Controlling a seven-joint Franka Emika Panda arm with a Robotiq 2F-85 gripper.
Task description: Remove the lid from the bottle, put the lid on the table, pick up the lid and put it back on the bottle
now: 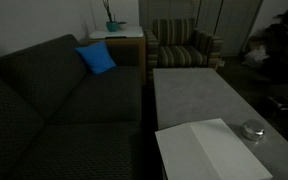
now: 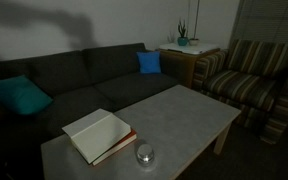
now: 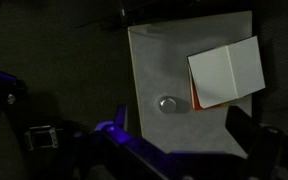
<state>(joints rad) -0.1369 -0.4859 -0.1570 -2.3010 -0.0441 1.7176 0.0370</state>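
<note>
Gripper (image 3: 179, 130) hangs high over the table (image 3: 149, 55) with its two dark fingers spread wide. It holds nothing and is well apart from everything below. In the wrist view, from left to right, first comes dark floor. Then comes the bottle (image 3: 167, 103), standing upright near the table's edge. Near it lies a white open book (image 3: 227, 70), with a reddish thing (image 3: 196, 100) showing from under its corner.

The bottle is small, squat and glassy, so I judge it light, stiff, smooth and easy to tip over or to break. The lid (image 2: 145, 149) seems to sit on its top, but the pictures are too dark and small to show the seam. The best hold is probably across the rim of the lid, from straight above and with gentle force. Such a light bottle may rise or turn together with the lid.

In an exterior view, from left to right, there are a teal cushion (image 2: 19, 95) on the dark sofa (image 2: 84, 75), a blue cushion (image 2: 149, 62), a small side table with a plant (image 2: 189, 48) and a striped armchair (image 2: 249, 80). All are well apart from the bottle. Only the book lies near, and a finger coming down on that side could touch its corner.
</note>
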